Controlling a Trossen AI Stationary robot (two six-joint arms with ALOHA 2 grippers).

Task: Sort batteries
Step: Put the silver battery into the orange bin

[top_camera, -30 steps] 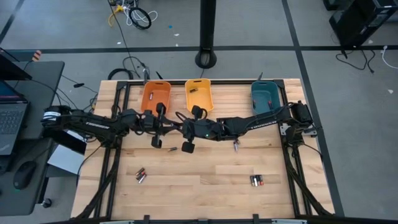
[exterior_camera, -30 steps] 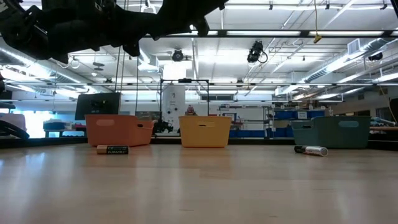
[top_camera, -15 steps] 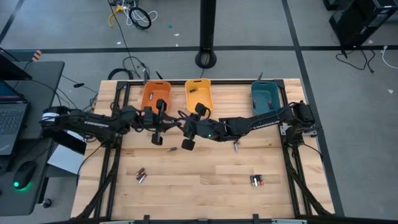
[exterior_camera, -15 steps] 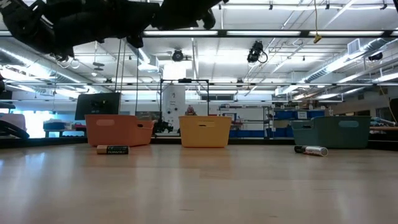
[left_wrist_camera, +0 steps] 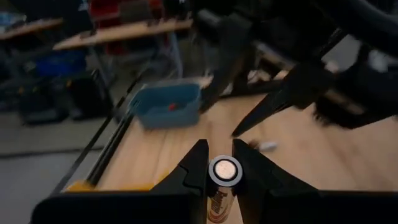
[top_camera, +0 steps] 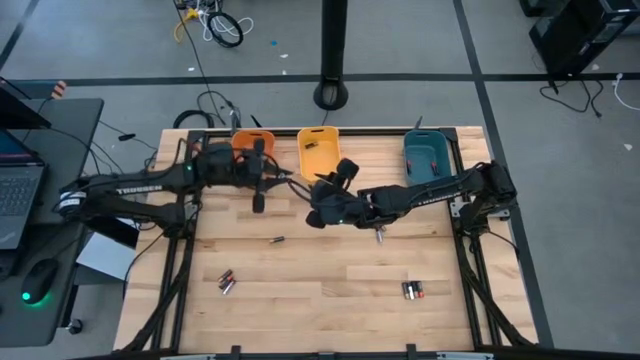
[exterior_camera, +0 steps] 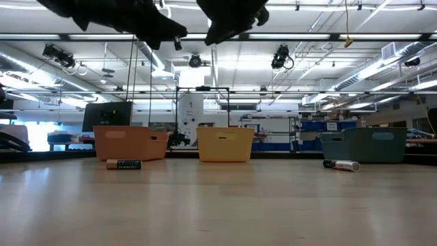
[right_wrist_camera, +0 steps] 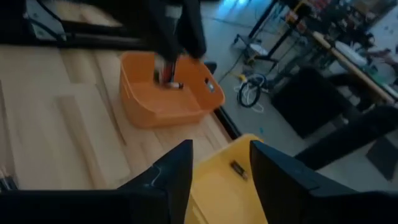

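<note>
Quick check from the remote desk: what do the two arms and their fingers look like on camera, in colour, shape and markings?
Both arms are dark, slender and jointed. The left arm carries pale lettering along its link; the right arm does too. Each wrist view shows two black, wedge-shaped fingers tapering to their tips.

— Where do the bins sit?

— Three along the far edge of the table: one bin at the left, a second just right of it, a third well off to the right.

— And the arms?

— The left gripper hangs in front of the leftmost bin, a battery between its fingers. The right gripper is before the middle bin.

— Loose cells?

— One near the centre, another right of it, a pair front-left, a cluster front-right, perhaps two or three.
</note>
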